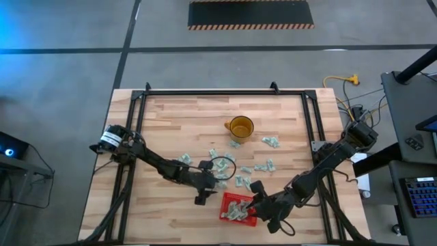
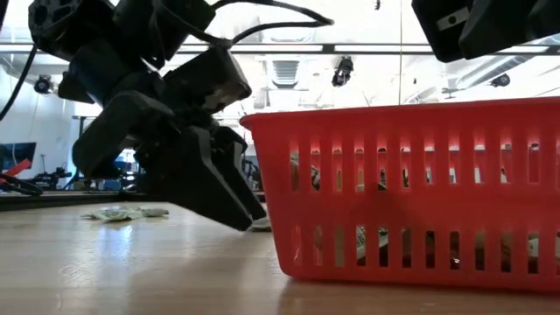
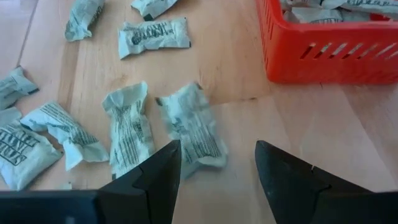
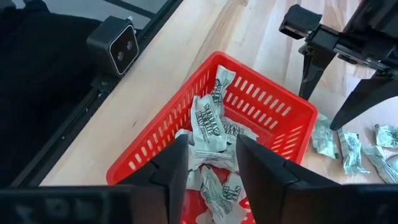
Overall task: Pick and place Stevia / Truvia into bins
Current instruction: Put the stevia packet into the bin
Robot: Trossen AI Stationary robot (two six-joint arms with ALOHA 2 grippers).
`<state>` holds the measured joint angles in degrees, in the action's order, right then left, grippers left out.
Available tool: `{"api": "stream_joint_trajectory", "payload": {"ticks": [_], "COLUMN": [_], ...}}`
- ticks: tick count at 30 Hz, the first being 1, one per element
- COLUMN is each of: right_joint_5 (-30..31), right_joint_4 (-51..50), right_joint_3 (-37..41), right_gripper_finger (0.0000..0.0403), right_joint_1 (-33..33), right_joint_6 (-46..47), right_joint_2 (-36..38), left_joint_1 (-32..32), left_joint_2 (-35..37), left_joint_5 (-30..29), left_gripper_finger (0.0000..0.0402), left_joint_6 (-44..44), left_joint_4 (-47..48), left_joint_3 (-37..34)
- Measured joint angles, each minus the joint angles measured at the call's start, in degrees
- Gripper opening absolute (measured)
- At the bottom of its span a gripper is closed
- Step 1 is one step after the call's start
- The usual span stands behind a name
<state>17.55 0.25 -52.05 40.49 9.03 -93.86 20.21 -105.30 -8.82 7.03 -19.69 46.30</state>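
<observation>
The red basket [image 1: 238,208] stands near the table's near edge and holds several pale green-and-white Stevia packets [image 4: 217,190]. More packets lie flat on the wood around the table's middle [image 1: 263,166]. My left gripper [image 3: 217,165] is open and low over the table just left of the basket [image 3: 323,53]. One crumpled packet [image 3: 194,130] lies just ahead of its fingertips, and another [image 3: 127,127] lies beside it. My right gripper [image 4: 211,165] hangs over the basket [image 4: 158,140], part open and empty. My right gripper holds no Stevia packet between its two fingers. The fingers come from above, slanting down.
A translucent amber mug [image 1: 240,127] stands past the table's middle, with packets [image 1: 271,142] to its right. A black frame [image 1: 225,91] runs along the table's far and side edges. Bare wood lies left of the left arm and along the far edge.
</observation>
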Motion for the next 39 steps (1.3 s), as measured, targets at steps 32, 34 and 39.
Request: {"api": "stream_joint_trajectory", "payload": {"ticks": [32,34,39], "right_joint_5": [0.1,0.1,0.2], "right_joint_4": [-5.9,-8.7,-14.8], "right_joint_3": [0.0,0.0,0.1], "right_gripper_finger": [0.0119,0.0117,0.0110], "right_joint_1": [0.0,0.0,0.0], "right_joint_6": [2.9,4.6,9.4], "right_joint_2": [0.1,0.3,1.4], "left_joint_1": [0.2,0.6,2.3], "left_joint_2": [1.6,2.9,6.0], "left_joint_5": [-0.2,-0.2,-0.3], "left_gripper_finger": [0.0001,0.0001,0.0000], "left_joint_6": [-3.3,-3.3,-3.3], "left_joint_4": [2.2,2.9,5.8], "left_joint_3": [0.0,0.0,-0.2]}}
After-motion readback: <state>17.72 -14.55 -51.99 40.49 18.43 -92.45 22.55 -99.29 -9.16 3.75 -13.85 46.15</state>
